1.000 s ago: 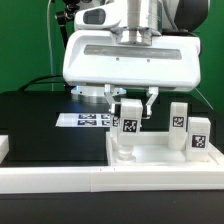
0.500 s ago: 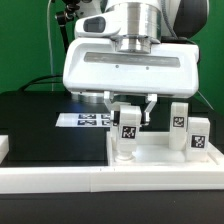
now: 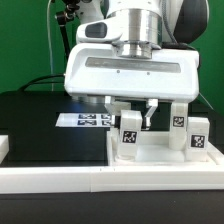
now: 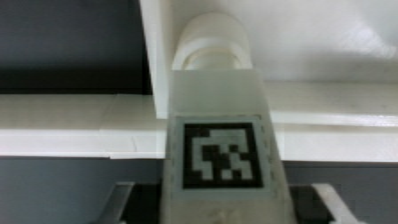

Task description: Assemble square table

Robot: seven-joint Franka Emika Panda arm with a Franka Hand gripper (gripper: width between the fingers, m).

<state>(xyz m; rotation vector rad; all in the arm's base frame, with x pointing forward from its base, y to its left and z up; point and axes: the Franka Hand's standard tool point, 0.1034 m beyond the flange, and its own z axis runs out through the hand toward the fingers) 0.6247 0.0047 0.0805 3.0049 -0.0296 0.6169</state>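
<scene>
My gripper (image 3: 131, 116) is shut on a white tagged leg (image 3: 130, 138) and holds it upright over the near corner of the square table top (image 3: 160, 152), at the exterior view's right. The leg's lower end stands on or just above the top's surface; I cannot tell which. Two more legs (image 3: 178, 124) (image 3: 199, 136) stand upright on the top's far side. In the wrist view the held leg (image 4: 217, 120) runs up the middle with its tag facing the camera, a pale finger (image 4: 125, 198) on either side, and the white table top (image 4: 329, 60) lies beyond it.
The marker board (image 3: 86, 120) lies flat on the black surface behind the gripper. A long white rail (image 3: 60, 177) edges the front of the table. A small white block (image 3: 3, 147) shows at the exterior view's left edge. A green backdrop stands behind.
The gripper has come down with the leg in it, bringing the leg lower toward the table top's corner. The other legs have not moved.
</scene>
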